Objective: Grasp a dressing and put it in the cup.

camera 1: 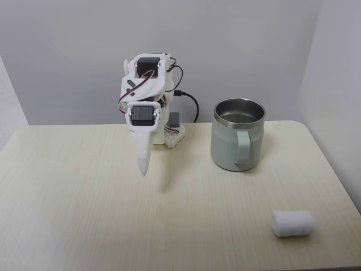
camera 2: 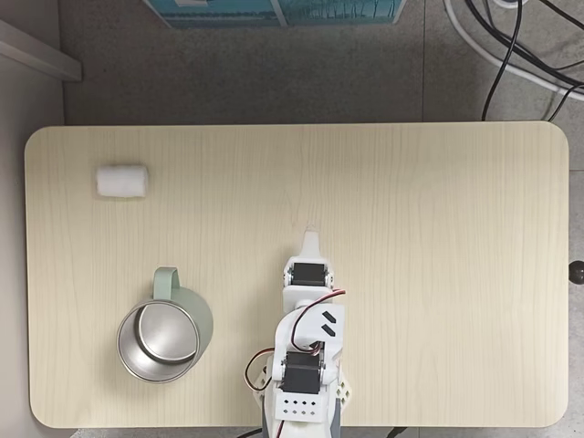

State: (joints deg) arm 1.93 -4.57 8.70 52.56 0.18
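The dressing (camera 1: 292, 223) (camera 2: 122, 181) is a small white fuzzy roll lying on its side near the table's front right corner in the front fixed view, top left in the fixed view from above. The cup (camera 1: 237, 134) (camera 2: 162, 334), a squat mint-green mug with a steel rim, stands upright with its handle turned toward the dressing. My gripper (camera 1: 143, 171) (camera 2: 311, 239) hangs folded near the arm's base with its white fingers together, pointing down above the table and holding nothing. It is well apart from both the cup and the dressing.
The arm's base (camera 1: 174, 135) (camera 2: 302, 401) is mounted at the table's rear edge with a black cable behind it. The pale wooden table (camera 1: 84, 214) (camera 2: 438, 210) has rounded corners. Cables (camera 2: 511, 46) and a blue box (camera 2: 274, 11) lie on the floor beyond the table.
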